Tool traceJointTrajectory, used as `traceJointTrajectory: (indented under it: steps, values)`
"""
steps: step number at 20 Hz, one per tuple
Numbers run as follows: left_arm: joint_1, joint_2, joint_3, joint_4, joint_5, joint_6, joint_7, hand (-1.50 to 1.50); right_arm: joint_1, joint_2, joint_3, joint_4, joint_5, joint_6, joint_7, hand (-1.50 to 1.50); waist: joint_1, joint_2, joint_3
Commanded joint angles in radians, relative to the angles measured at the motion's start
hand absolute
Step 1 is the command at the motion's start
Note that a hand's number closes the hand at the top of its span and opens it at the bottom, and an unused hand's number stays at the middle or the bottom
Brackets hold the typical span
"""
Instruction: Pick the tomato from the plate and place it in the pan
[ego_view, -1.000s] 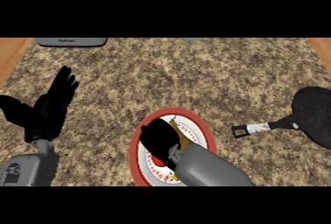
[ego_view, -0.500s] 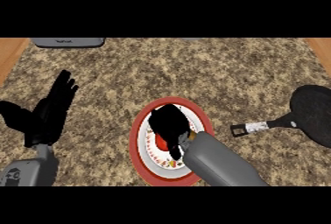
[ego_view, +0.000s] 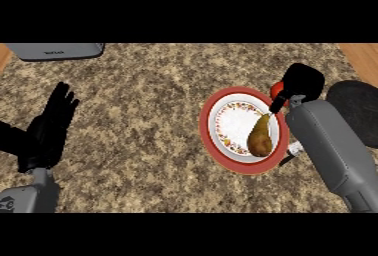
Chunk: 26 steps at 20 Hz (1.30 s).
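Observation:
A red tomato peeks out at the left side of my right hand, whose fingers curl round it. The hand hovers over the far right rim of the red-rimmed plate, between the plate and the black pan. The pan lies at the right edge, partly hidden by my right forearm. Its handle shows a little under the forearm. My left hand rests open at the left, fingers up.
A brown pear-shaped fruit lies on the plate's right half. A grey appliance sits at the far left edge of the speckled counter. Wooden edges show at the top corners.
My right hand has lifted off the middle of the plate and moved toward the far right rim with the tomato, uncovering the brown fruit. The left hand stays put.

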Motion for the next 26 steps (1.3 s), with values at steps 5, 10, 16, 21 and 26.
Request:
traceJointTrajectory:
  steps: [5,10,16,21,26]
  values:
    - [-0.068,-0.005,-0.058,-0.019,-0.007,-0.031,0.027,0.00,-0.287,-0.173,-0.113,0.198,0.238,-0.031,0.514,1.50,0.129,0.017,-0.001]
    - [-0.064,-0.029,-0.089,-0.004,-0.023,-0.031,0.012,0.00,-0.378,-0.201,-0.175,0.335,0.315,-0.083,0.582,1.50,0.154,0.027,0.003]
    - [-0.083,-0.021,-0.056,0.001,0.004,-0.029,0.035,0.00,-0.393,-0.258,-0.225,0.413,0.403,-0.151,0.604,1.50,0.130,0.015,0.004]
    - [-0.048,-0.020,-0.055,0.028,-0.016,-0.027,-0.001,0.00,-0.364,-0.272,-0.273,0.417,0.459,-0.216,0.609,1.50,0.100,0.005,0.004]
    - [-0.020,0.011,-0.011,0.011,0.024,-0.051,0.020,0.00,-0.270,-0.297,-0.324,0.363,0.479,-0.286,0.583,1.50,0.076,-0.007,0.004]
